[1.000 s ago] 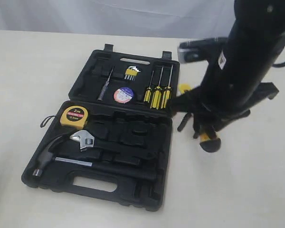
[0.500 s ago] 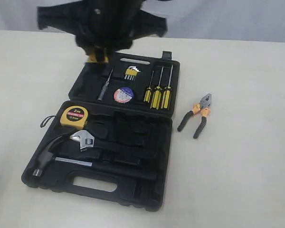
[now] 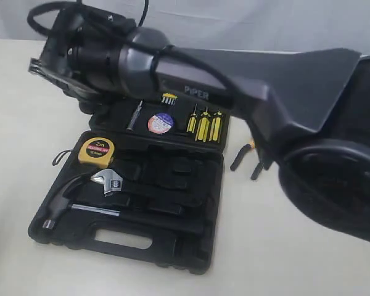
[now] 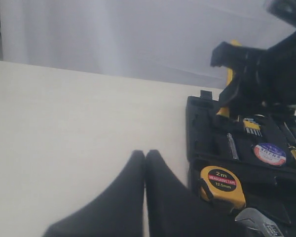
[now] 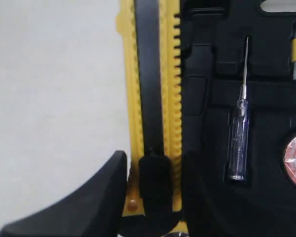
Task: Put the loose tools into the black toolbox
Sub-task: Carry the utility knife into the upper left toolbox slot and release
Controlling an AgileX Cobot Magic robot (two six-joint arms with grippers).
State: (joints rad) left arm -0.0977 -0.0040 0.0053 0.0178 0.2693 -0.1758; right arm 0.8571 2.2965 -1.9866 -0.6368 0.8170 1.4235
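Black arm housing (image 3: 191,77) fills the upper and right part of the exterior view. It covers the far rim of the black toolbox (image 3: 154,250) and hides whatever its tip carries. The wrist view shows that tip: the right claw (image 5: 154,165) is clamped on the yellow-and-black utility knife (image 5: 150,89), one finger on each long side. The knife runs along the outer edge of the case's far half, partly over the pale desk (image 3: 24,135); whether it touches either cannot be told.

The orange-and-black-handled pliers (image 3: 239,161) lie on the desk just right of the case, with only the handle ends showing below the arm. The left claw (image 4: 144,158) is pinched fully together, holding nothing, over bare desk near the case's tape-measure corner.

The yellow tape measure (image 3: 97,150) sits in the near half's far-left recess. The black tape roll (image 3: 160,123) sits in the far half, between a clear-handled tester (image 3: 135,116) and three yellow-handled screwdrivers (image 3: 203,126). The hex keys (image 3: 168,97) are partly covered by the arm. A hammer (image 3: 60,202) and a wrench (image 3: 108,180) lie in the near half; the recesses right of them are too dark to read.
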